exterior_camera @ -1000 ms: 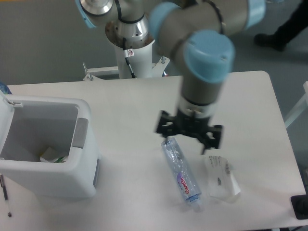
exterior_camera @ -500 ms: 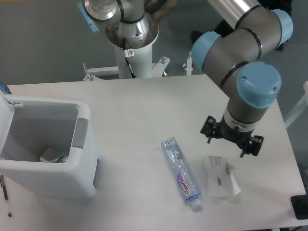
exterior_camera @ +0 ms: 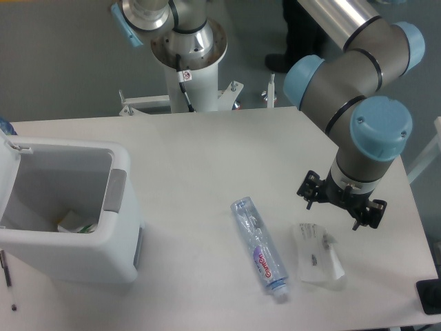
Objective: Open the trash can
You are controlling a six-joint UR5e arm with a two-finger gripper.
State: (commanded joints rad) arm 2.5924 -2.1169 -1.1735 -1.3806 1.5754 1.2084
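The trash can (exterior_camera: 65, 258) is a big white boxy bin at the table's left edge. It stands open, with its lid (exterior_camera: 8, 147) swung up and back at the far left. The grey push-button strip (exterior_camera: 117, 190) runs along its right rim. A small piece of waste (exterior_camera: 74, 222) lies at the bottom inside. My gripper (exterior_camera: 342, 206) hangs far to the right, above the table near its right edge, well away from the bin. Its black fingers are spread open with nothing between them.
A clear plastic bottle (exterior_camera: 260, 249) lies on its side at the table's middle front. A crumpled clear packet (exterior_camera: 317, 254) lies just below my gripper. A black object (exterior_camera: 428, 296) sits at the front right corner, a pen (exterior_camera: 7, 277) at the front left.
My gripper has swung from just above the bottle's top end to the right side of the table, then drifted slightly further right and down. The bin and bottle have not moved.
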